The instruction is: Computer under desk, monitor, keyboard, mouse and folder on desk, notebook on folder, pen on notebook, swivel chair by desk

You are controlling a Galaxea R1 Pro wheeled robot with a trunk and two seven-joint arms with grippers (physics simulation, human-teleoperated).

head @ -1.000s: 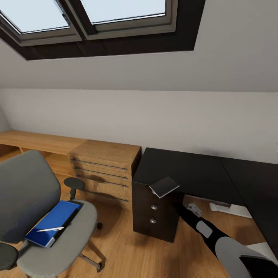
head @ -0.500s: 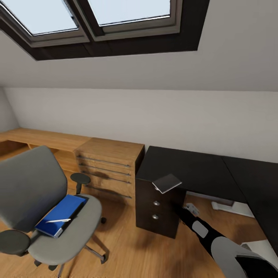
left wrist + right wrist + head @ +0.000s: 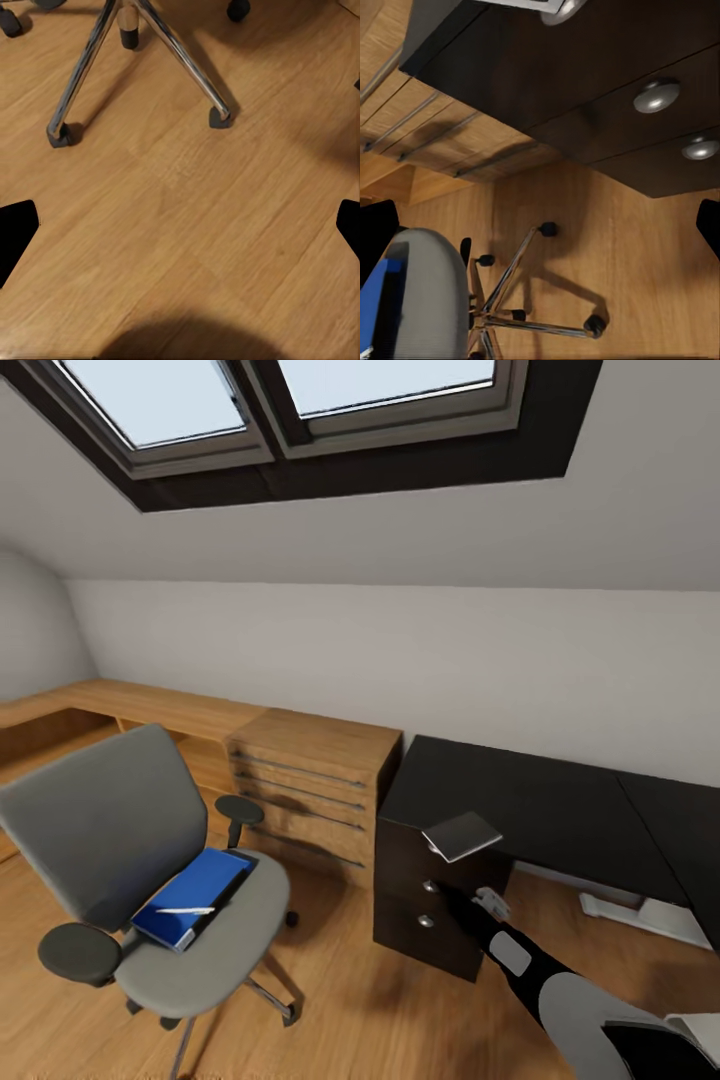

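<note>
Currently facing an attic bedroom corner under a dark-framed skylight (image 3: pixel 300 390).

Noted the grey upholstered swivel chair with black armrests (image 3: pixel 100 830) on the wood plank floor (image 3: pixel 187 187), to the left of and apart from the glossy black L-shaped tabletop (image 3: pixel 530 805).

Found the flat bright blue folder (image 3: pixel 195 895) lying on the chair seat, with the thin silver-white pen (image 3: pixel 185 910) resting on top of it.

Found the thin grey notebook (image 3: pixel 462 835) at the near corner of the tabletop, above the black three-drawer unit (image 3: pixel 400 900). Cannot tell whether lying flat or slightly tilted.

Logged a light-wood drawer chest (image 3: pixel 310 780) just beside the drawer unit, against the wall.

Right tool (image 3: pixel 540 225): fingers (image 3: pixel 375 225) spread wide apart, nothing between them. Aimed past the round silver knobs (image 3: pixel 656 96) of the drawer unit towards the floor and the chair's chrome five-star base (image 3: pixel 532 315).

Left tool (image 3: pixel 180 225): fingers (image 3: pixel 15 232) likewise well apart and empty. Pointed down at bare floor near the chair's chrome legs and black castors.
</note>
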